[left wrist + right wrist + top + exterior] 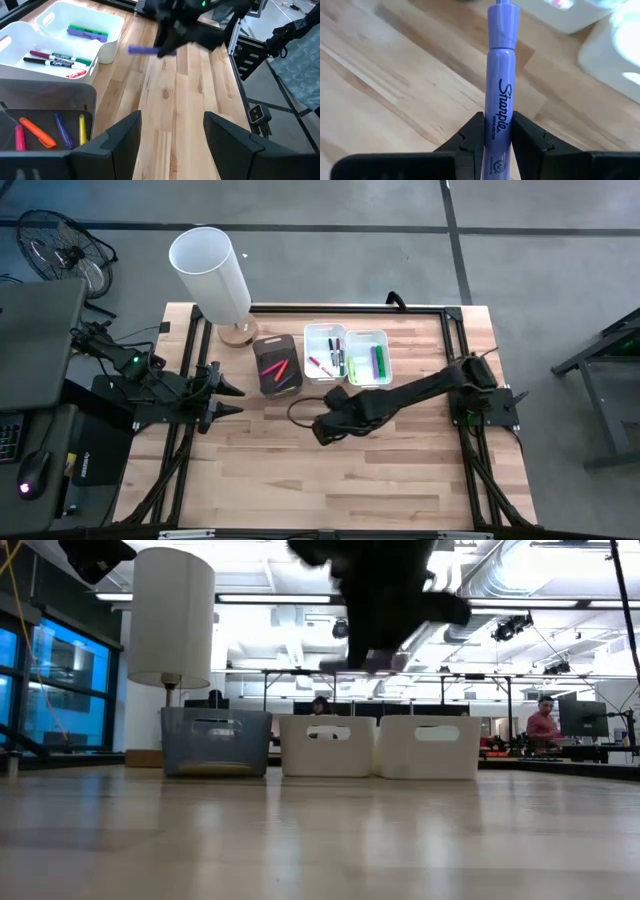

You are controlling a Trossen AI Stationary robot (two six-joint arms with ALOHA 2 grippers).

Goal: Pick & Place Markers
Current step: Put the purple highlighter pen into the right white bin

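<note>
**Right wrist view: purple marker clamped in the jaws**

Right wrist view shows a purple marker [499,100] pinched between the right gripper [498,132] fingers, above bare wooden table [400,470], just in front of the bins. Other markers lie in the dark bin [276,364] and two white bins [345,355]. The left gripper [172,137] waits wide open near the dark bin.

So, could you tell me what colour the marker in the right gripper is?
Light purple; the marker shows best in the right wrist view, clamped in the right gripper.
</note>
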